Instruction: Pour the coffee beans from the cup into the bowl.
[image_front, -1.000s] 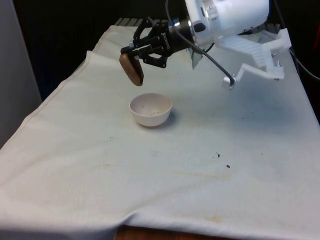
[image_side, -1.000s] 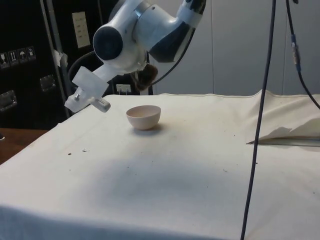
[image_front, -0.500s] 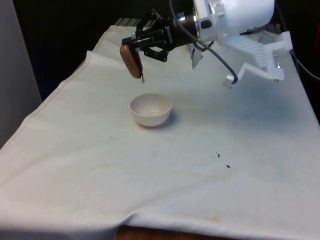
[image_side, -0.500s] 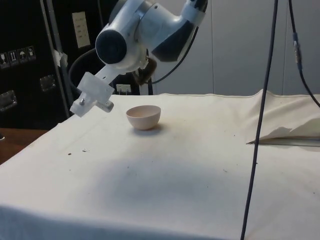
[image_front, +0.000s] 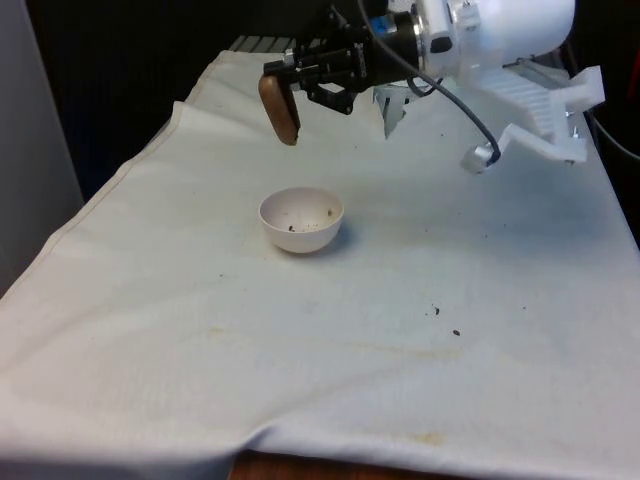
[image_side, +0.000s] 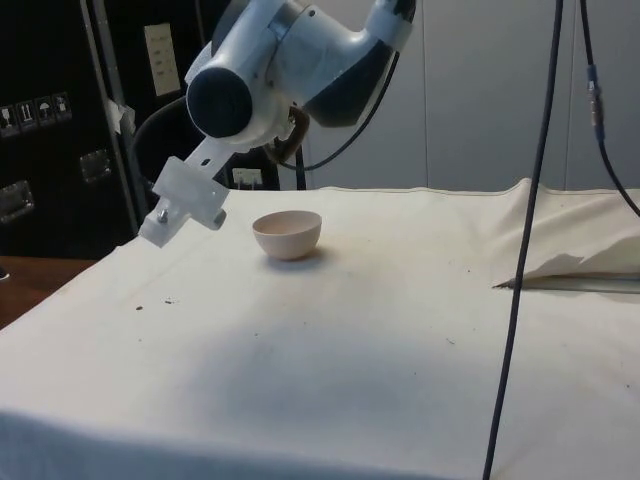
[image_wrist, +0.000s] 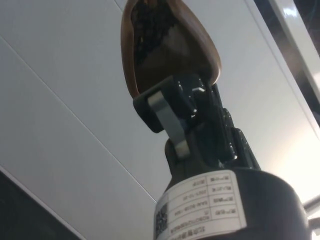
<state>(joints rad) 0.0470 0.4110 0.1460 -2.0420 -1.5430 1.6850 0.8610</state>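
A small white bowl (image_front: 300, 238) stands on the cloth a little left of the table's middle in the front view, with a few dark coffee beans (image_front: 310, 222) in it. Above and just behind it my gripper (image_front: 293, 82) is shut on the rim of a brown cup (image_front: 279, 108), which is tipped onto its side. The wrist view shows the cup (image_wrist: 165, 50) clamped between the fingers (image_wrist: 170, 117), with dark beans (image_wrist: 150, 20) still in it. From the side, the bowl (image_side: 288, 238) sits below the arm, and a bit of the cup (image_side: 293, 140) shows behind it.
A few stray beans (image_front: 435, 311) lie on the cloth towards the front view's right. A black cable (image_side: 520, 250) hangs down in the side view, and the cloth is rucked up (image_side: 580, 262) beside it.
The gripper has lifted the tipped cup and carried it towards the front view's right. A few beans have fallen into the bowl, which already had a few specks in it before.
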